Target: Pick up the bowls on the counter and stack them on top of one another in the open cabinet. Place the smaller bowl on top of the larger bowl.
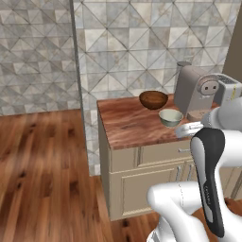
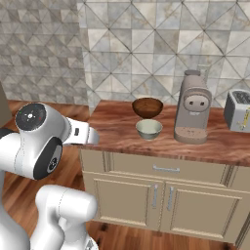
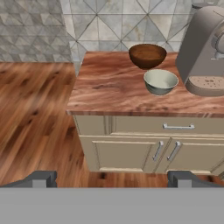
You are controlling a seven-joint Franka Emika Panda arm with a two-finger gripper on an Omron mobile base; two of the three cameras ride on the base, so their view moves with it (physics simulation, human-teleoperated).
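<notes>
- So both bowls sit on the counter (image 3: pixel 109 94), still to be picked up — nothing's been stacked yet.
- Larger bowl (image 3: pixel 147 55), the dark brown one, is at the back near the tiled wall (image 3: pixel 131 22); smaller bowl (image 3: pixel 160 81) is just in front of it, close beside the coffee machine (image 3: pixel 203 48).
- Gripper (image 3: pixel 111 178) is wide open and holding nothing, looking at the counter from well back, probably just lining up an approach.
- My guess is the brown one goes first, since it has to end up underneath.
- Hard to say much about the pale bowl's inside — too small to make out.
- Coffee machine is cut off at the hand view's edge; a toaster (image 2: pixel 239 110) is partly cropped too.
</notes>
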